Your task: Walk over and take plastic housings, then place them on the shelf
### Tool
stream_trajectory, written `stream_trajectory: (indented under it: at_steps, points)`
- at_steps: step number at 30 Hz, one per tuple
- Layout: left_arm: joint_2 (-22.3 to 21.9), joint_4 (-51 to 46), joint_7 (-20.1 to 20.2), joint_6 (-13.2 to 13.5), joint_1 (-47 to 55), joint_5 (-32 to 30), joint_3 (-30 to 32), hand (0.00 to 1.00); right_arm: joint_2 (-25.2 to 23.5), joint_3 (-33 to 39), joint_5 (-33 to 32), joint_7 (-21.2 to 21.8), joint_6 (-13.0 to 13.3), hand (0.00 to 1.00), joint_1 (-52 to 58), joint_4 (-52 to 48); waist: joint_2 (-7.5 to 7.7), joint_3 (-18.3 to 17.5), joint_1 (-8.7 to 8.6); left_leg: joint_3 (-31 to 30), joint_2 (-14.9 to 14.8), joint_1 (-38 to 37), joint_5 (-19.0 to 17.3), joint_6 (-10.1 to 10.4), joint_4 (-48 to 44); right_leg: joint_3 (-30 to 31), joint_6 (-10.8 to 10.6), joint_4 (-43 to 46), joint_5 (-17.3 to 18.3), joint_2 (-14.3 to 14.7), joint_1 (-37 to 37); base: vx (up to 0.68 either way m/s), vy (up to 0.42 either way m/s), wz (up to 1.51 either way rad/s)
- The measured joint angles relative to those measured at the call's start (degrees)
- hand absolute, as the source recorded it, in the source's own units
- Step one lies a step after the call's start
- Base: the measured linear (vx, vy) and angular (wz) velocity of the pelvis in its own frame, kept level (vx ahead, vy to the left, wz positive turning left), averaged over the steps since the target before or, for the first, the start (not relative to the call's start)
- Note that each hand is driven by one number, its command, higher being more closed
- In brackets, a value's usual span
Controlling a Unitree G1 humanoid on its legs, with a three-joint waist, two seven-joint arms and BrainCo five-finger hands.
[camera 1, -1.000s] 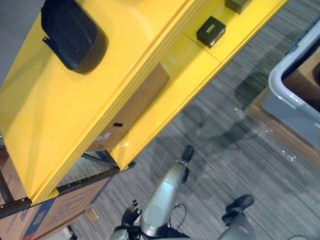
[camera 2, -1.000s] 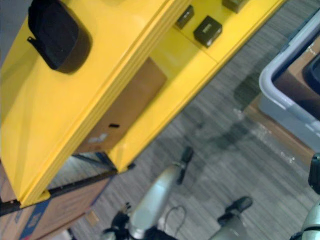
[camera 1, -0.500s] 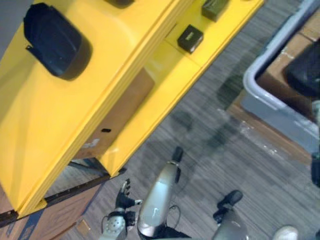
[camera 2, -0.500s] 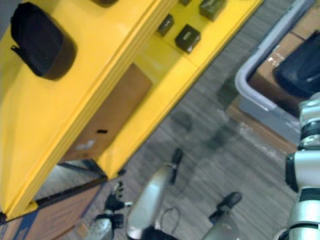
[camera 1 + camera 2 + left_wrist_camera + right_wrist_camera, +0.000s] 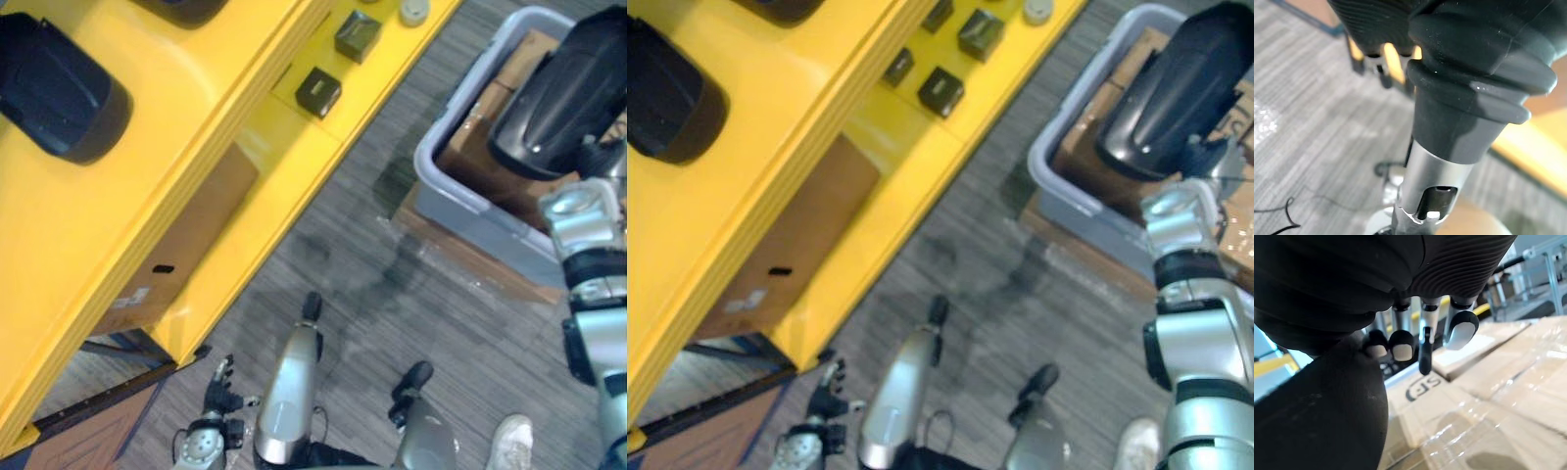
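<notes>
Grey carpet [image 5: 372, 264] lies open between the yellow shelf [image 5: 147, 186] on my left and the grey bin [image 5: 431, 147] on my right. My right robot hand [image 5: 1461, 329] is up over the bin with its fingers curled onto a black housing [image 5: 558, 88]. In the wrist view, two fingertips press against its rounded dark shell. The housing looks clear of the cartons [image 5: 475, 147] in the bin, so I judge the pick done and the carry to the shelf as the step in hand. Its long axis runs roughly parallel to the shelf's front edge, so it should need little turning. The move is mostly a swing to my left across the carpet. The shelf's top tier is well apart from the housing, and I expect to turn or step toward it before reaching. That tier carries one housing [image 5: 54, 88] near me and another [image 5: 181, 8] farther along, with bare yellow between them and more at the near end. The lower tier holds small boxes [image 5: 318, 91] and seems tighter. The stepped front edge is what I could clip on the way. My left robot hand [image 5: 219, 390] hangs low by the shelf's near corner with its fingers relaxed and holding nothing.
</notes>
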State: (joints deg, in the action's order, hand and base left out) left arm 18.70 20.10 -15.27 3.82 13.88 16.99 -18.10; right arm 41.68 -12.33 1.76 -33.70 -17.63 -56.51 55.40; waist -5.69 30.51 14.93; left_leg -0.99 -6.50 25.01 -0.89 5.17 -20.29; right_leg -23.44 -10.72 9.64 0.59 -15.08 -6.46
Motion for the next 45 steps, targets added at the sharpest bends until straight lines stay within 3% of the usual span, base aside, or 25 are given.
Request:
stream_trajectory:
  at_steps: [4, 8, 10, 11, 13, 14, 17, 23, 32, 37, 45]
  points:
    - [2.9, -1.3, 0.8, -0.4, -0.1, -2.3, -0.5, 0.00, -1.2, 0.1, 1.9, -0.2, 0.0, 1.00, 0.1, 0.0, 1.04, 0.0, -1.23, 0.2, -0.1, 0.0, 1.2, 0.3, 1.6, 0.5, 0.3, 0.3, -0.2, 0.3, -1.2, -0.05, -0.019, -0.05]
    - [8.1, -2.3, 3.2, -2.6, -3.9, -4.2, -2.3, 0.00, -2.6, 0.7, 3.6, -0.2, 1.2, 1.00, 1.0, -0.1, 1.94, -0.1, -1.82, 0.8, -0.8, -0.1, 1.3, 0.3, 1.6, 1.6, 0.9, 0.1, -0.7, 1.0, -1.9, -0.03, -0.013, -0.11]
    - [6.3, -8.4, 4.0, -2.3, -11.3, -2.3, -0.7, 0.00, -3.0, 0.7, 3.6, -0.2, 1.5, 1.00, 1.5, -0.1, 1.95, -0.1, -1.97, 0.8, -1.1, 0.0, 1.6, 0.5, 1.6, 1.7, 1.1, -0.3, -1.1, 1.4, -1.8, -0.06, -0.011, -0.04]
    - [3.0, -10.7, 4.6, -1.2, -19.2, -1.3, -1.5, 0.00, -3.9, 0.7, 3.7, -0.2, 1.8, 1.00, 1.5, -0.2, 2.13, -0.2, -2.46, 0.9, -1.3, 0.2, 1.7, 0.5, 1.5, 1.7, 1.2, -0.6, -1.4, 1.6, -1.7, -0.08, 0.000, -0.09]
    - [-1.1, -10.8, 5.4, -0.1, -30.9, -0.9, -3.6, 0.00, -6.9, 0.7, 4.8, 0.1, 3.0, 1.00, 1.4, -0.6, 4.08, -0.7, -4.02, 1.4, -1.9, 0.8, 1.8, 0.6, 1.6, 2.3, 1.5, -1.4, -2.3, 2.2, -2.5, -0.08, 0.001, -0.23]
    - [-2.5, -9.1, 5.6, -0.1, -36.7, 0.0, -5.0, 0.00, -8.9, 0.6, 6.0, 0.1, 3.8, 1.00, 1.3, -1.1, 5.89, -1.3, -5.17, 1.9, -2.3, 1.3, 2.0, 0.7, 1.7, 3.3, 1.6, -1.6, -2.8, 2.4, -3.6, -0.03, -0.003, -0.30]
    - [-6.3, -2.0, 5.8, -1.4, -44.7, 3.4, -7.1, 0.00, -9.4, 0.7, 6.3, 0.2, 3.9, 1.00, 0.3, -1.2, 7.41, -1.4, -7.95, 3.3, -2.8, 1.1, 2.0, 0.6, 1.5, 4.6, 1.7, -1.7, -3.3, 2.5, -4.3, 0.00, 0.000, -0.24]
    - [-8.5, 3.9, 5.0, -5.5, -48.9, 5.7, -8.0, 0.00, -10.0, 0.7, 9.9, 0.2, 4.0, 1.00, -3.3, -2.1, 7.43, -1.4, -9.53, 4.6, -4.8, 1.0, 2.2, 0.9, 1.9, 6.3, 2.1, -1.8, -3.8, 4.2, -5.6, 0.01, -0.036, -0.19]
    - [-9.4, 9.7, 2.5, -10.4, -56.6, 12.5, -7.9, 0.00, -13.3, -2.0, 13.7, 1.8, 4.3, 1.00, -5.7, -3.6, 7.58, -1.5, -11.07, 5.2, -4.8, -0.1, 4.8, 1.5, 5.7, 6.6, 2.5, -1.6, -4.1, 4.3, -6.6, 0.00, -0.004, 0.00]
    - [-10.4, 14.0, 1.4, -12.3, -59.2, 26.7, -7.8, 0.00, -14.9, -3.7, 14.9, 3.0, 4.4, 1.00, -5.9, -3.6, 7.76, -1.6, -11.70, 6.6, -4.9, -1.5, 5.2, 1.6, 6.9, 7.9, 2.5, -1.2, -4.1, 4.2, -6.9, 0.01, -0.004, -0.12]
    - [-10.8, 19.4, 4.5, -11.3, -62.8, 46.9, -6.7, 0.00, -15.1, -6.9, 17.2, 5.1, 4.5, 1.00, -7.8, -3.6, 7.78, -1.6, -13.22, 7.1, -4.8, -2.7, 7.2, 1.8, 10.1, 8.1, 2.6, -0.8, -4.1, 4.2, -7.7, 0.00, 0.000, 0.00]
